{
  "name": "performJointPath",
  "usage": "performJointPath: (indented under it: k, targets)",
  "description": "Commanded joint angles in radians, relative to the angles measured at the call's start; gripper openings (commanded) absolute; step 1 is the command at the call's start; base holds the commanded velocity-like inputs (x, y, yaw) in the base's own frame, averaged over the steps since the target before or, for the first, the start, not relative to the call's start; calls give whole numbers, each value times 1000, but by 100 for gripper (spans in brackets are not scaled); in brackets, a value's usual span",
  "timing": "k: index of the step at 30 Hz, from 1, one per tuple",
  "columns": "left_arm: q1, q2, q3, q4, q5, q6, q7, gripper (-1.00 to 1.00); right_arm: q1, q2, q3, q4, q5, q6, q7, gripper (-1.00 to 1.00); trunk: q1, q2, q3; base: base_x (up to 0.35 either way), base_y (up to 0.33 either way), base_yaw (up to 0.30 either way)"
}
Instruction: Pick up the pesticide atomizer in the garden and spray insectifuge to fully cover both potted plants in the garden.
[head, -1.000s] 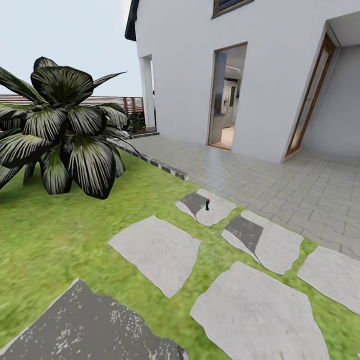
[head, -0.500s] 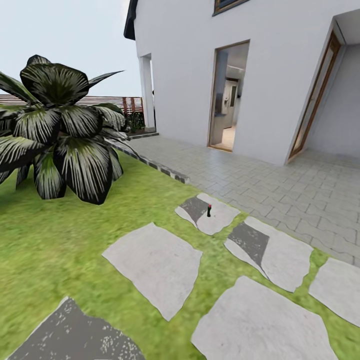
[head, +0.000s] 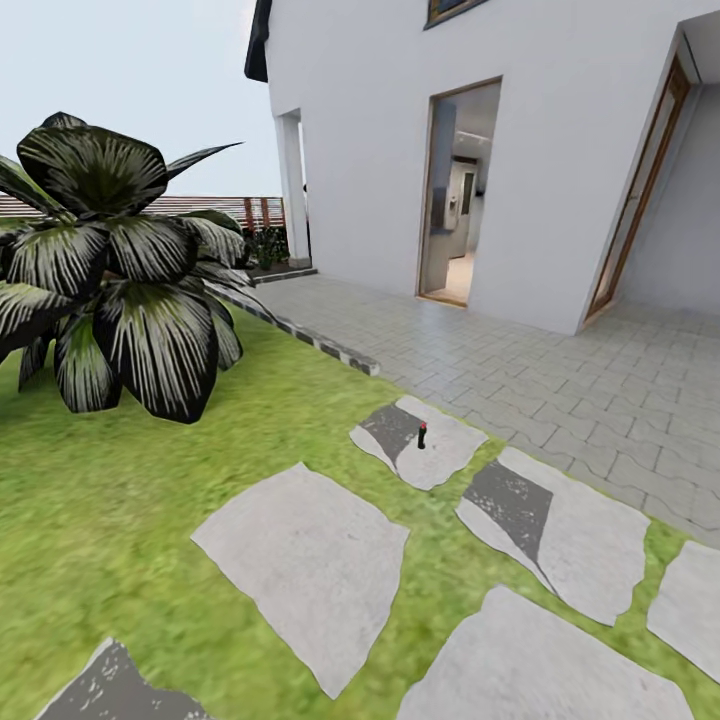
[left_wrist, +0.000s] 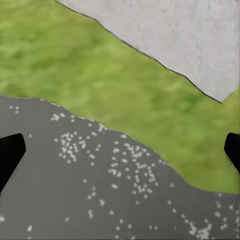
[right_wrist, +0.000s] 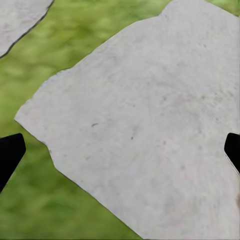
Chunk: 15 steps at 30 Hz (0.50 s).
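The left gripper (left_wrist: 120, 150) hangs with its two black fingertips (left_wrist: 10, 155) spread wide apart at the edges of the left wrist view, nothing between them, over a dark speckled stone (left_wrist: 100, 190) bordered by a strip of grass (left_wrist: 100, 75). The right gripper (right_wrist: 120, 150) is likewise spread wide and empty, its two dark tips (right_wrist: 9, 152) framing a pale stepping stone (right_wrist: 150, 125) set in the lawn.

In the head view a small upright object, dark with a red top, which may be the pesticide atomizer (head: 422, 435), stands on a small stepping stone (head: 440, 450) just right of the picture's centre; it is too small to make out further. That slab is half pale, half dark grey. Counting outward from it, six flat stones show in the lawn (head: 120, 500): that one, a large pale one (head: 310, 560) at seven o'clock of it, a two-toned one (head: 570, 530) at four o'clock, one at the right edge, one at the bottom right, a dark speckled one at the bottom left corner.

At ten o'clock of the small object, well apart, stands one large plant with broad dark leaves streaked white (head: 110, 270). At twelve to three o'clock lies grey block paving (head: 560, 380) before a white house (head: 380, 120) with one open doorway (head: 455, 190) and one brown-framed door (head: 640, 190). A brown slatted fence (head: 215, 207) runs behind the plant.
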Motion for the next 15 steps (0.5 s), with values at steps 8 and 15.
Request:
performJointPath:
  k: [8, 15]
  targets:
    - [-1, 0, 1, 1, -1, -3, 1, 100, 0, 2, -1, 1, 1, -3, 0, 100, 0, 0, -1, 338, 0, -63]
    - [-1, 0, 1, 1, 0, -3, 1, 100, 0, 2, -1, 1, 1, -3, 0, 100, 0, 0, -1, 338, 81, -266]
